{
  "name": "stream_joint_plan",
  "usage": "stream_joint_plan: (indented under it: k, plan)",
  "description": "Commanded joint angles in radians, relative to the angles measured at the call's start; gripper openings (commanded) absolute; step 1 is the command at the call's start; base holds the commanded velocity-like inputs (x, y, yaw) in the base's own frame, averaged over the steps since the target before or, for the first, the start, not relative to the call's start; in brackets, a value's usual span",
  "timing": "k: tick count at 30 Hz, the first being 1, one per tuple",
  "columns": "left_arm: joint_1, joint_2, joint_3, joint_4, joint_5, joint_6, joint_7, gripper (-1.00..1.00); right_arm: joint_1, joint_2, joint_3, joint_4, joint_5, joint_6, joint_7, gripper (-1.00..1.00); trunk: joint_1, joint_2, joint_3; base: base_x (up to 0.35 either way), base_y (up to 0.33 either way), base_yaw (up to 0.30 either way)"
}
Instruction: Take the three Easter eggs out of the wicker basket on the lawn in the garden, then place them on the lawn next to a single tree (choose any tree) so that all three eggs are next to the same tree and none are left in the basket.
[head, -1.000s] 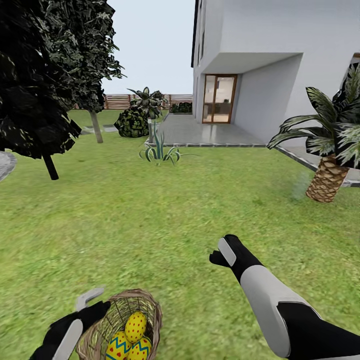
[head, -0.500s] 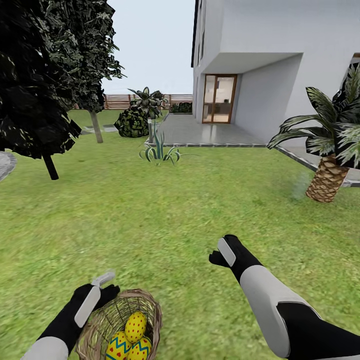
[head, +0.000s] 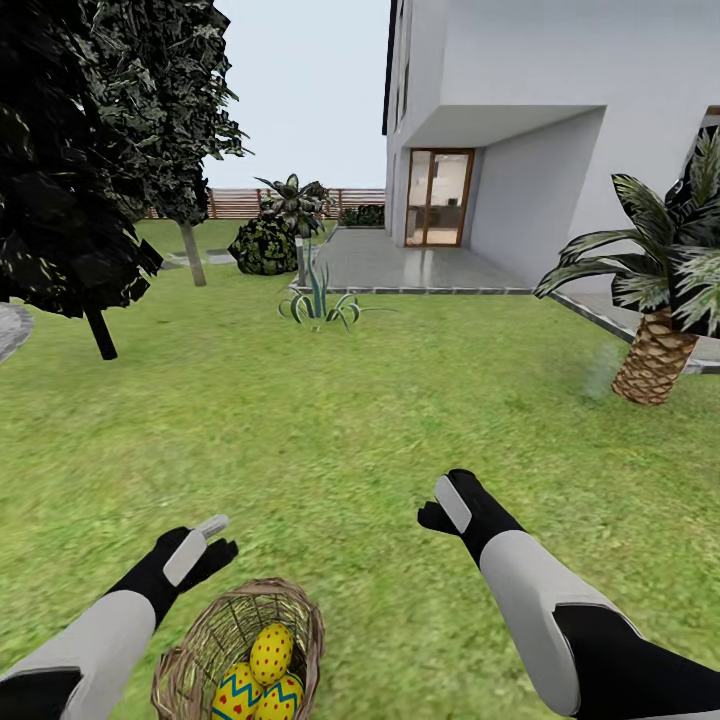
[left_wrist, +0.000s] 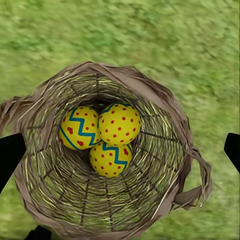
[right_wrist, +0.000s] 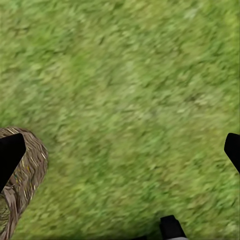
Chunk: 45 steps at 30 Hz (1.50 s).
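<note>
The wicker basket (head: 205, 645) stands on the lawn (head: 330, 430) at the near left, with three yellow Easter eggs in it: one red-dotted egg (head: 272, 652) on top of two with blue zigzags (head: 234, 692) (head: 284, 697). My left gripper (head: 214, 540) hovers open high above the basket. In the left wrist view the eggs (left_wrist: 119, 123) lie straight below the open left gripper (left_wrist: 120, 152), its fingertips (left_wrist: 10, 156) wide apart over the basket (left_wrist: 165, 107). My right gripper (head: 440, 506) hangs open over bare grass to the basket's right. The pale-trunked tree (head: 192, 252) stands far back left.
A thin dark-trunked tree (head: 101, 335) is at the left, a palm (head: 654, 357) at the right, a spiky plant (head: 318, 305) and a bush (head: 264, 247) mid-distance. The paved patio (head: 400, 268) and house lie behind. In the right wrist view the basket's rim (right_wrist: 27, 172) borders open grass.
My left arm has risen from beside the basket's left rim and moved forward, so its gripper now hangs over the eggs. The right arm and eggs have stayed still.
</note>
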Motion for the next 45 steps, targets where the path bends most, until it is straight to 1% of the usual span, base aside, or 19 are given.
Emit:
stream_joint_plan:
  k: [1, 5, 11, 23, 33, 45]
  plan:
    - [-0.005, 0.000, 0.002, 0.012, 0.011, -0.002, 0.008, 1.00, -0.001, 0.001, -0.005, -0.002, -0.009, 0.001, -0.009, 1.00, 0.000, -0.001, -0.001, 0.000, 0.000, 0.000]
    - [-0.014, 0.000, 0.000, 0.044, 0.009, -0.010, 0.007, 1.00, -0.001, 0.001, -0.005, -0.002, -0.009, 0.001, -0.010, 1.00, 0.000, -0.001, -0.001, 0.000, 0.000, 0.000]
    - [-0.019, 0.000, -0.002, 0.061, 0.007, -0.021, -0.003, 1.00, -0.001, 0.000, -0.005, -0.002, -0.009, 0.001, -0.011, 1.00, 0.000, -0.001, -0.001, 0.000, 0.000, 0.000]
    - [-0.017, -0.001, -0.003, 0.052, 0.007, -0.022, -0.008, 1.00, 0.000, 0.001, -0.005, -0.001, -0.009, 0.001, -0.011, 1.00, 0.000, -0.001, -0.001, 0.003, 0.000, 0.000]
    - [-0.017, -0.002, -0.003, 0.053, 0.007, -0.015, 0.000, 1.00, -0.001, 0.001, -0.004, 0.000, -0.009, 0.001, -0.011, 1.00, 0.000, -0.001, -0.001, 0.052, 0.000, 0.000]
    - [-0.017, -0.001, -0.002, 0.052, 0.007, -0.009, -0.009, 1.00, 0.000, 0.001, -0.005, 0.000, -0.009, 0.001, -0.011, 1.00, 0.000, -0.001, -0.001, 0.086, 0.031, 0.000]
